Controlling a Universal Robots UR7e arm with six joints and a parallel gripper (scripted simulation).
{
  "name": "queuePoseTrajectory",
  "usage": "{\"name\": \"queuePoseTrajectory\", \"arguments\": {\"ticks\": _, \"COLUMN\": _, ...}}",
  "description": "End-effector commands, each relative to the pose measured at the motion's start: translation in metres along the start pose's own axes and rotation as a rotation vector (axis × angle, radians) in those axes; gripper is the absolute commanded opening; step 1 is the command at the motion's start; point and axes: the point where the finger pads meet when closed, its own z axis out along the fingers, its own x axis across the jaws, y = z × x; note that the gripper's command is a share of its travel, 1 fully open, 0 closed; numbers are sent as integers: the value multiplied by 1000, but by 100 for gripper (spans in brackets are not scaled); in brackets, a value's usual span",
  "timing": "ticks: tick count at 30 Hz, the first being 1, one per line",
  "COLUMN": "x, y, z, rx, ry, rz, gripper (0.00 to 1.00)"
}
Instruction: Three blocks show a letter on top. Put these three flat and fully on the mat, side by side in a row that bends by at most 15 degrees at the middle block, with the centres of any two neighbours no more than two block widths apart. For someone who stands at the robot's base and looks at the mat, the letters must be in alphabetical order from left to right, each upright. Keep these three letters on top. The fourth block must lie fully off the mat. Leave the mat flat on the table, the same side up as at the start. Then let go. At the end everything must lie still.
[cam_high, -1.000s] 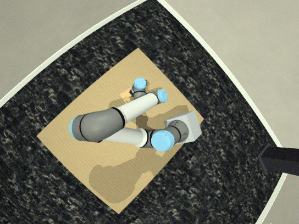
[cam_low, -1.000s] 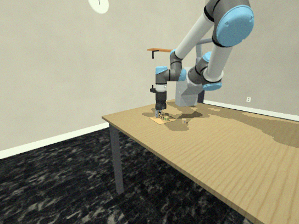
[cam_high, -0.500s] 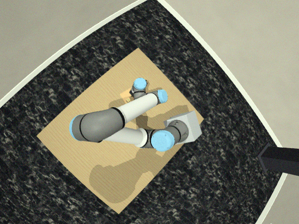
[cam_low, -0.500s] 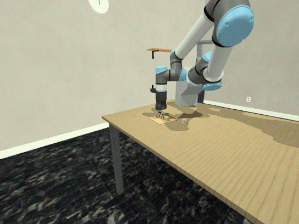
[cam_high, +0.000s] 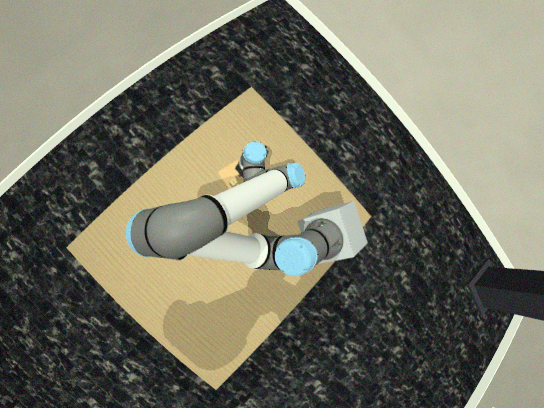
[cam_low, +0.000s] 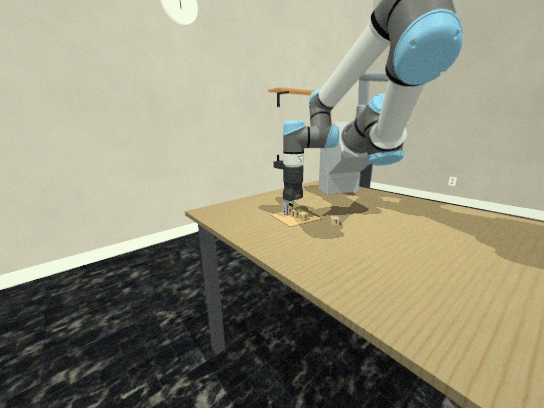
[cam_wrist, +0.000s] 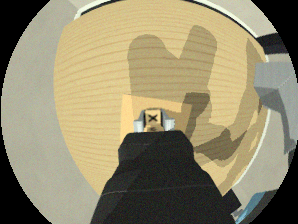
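My gripper (cam_wrist: 152, 114) (cam_low: 288, 205) is shut on a small tan block marked X (cam_wrist: 153, 117). Its grey fingers press both sides of the block. It holds the block low over the left end of the thin tan mat (cam_wrist: 131, 106) (cam_low: 281, 217) (cam_high: 225, 174). In the exterior view two more blocks (cam_low: 301, 215) sit in a row on the mat next to my gripper; their letters are too small to read. A fourth block (cam_low: 336, 220) lies on the table, off the mat to the right. From above, my arm hides the blocks.
The grey robot pedestal (cam_high: 346, 226) (cam_low: 334, 176) stands at the table edge behind the mat. The wooden table (cam_low: 400, 280) (cam_high: 125, 280) stretches wide toward the camera. An orange wall shelf (cam_low: 290, 91) hangs behind the arm.
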Motion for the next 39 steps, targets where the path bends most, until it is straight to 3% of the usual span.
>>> {"name": "queuePoseTrajectory", "arguments": {"ticks": 1, "x": 1, "y": 1, "z": 0, "rx": -1, "ry": 0, "rz": -1, "gripper": 49}}
{"name": "queuePoseTrajectory", "arguments": {"ticks": 39, "x": 0, "y": 1, "z": 4, "rx": -1, "ry": 1, "rz": -1, "gripper": 49}}
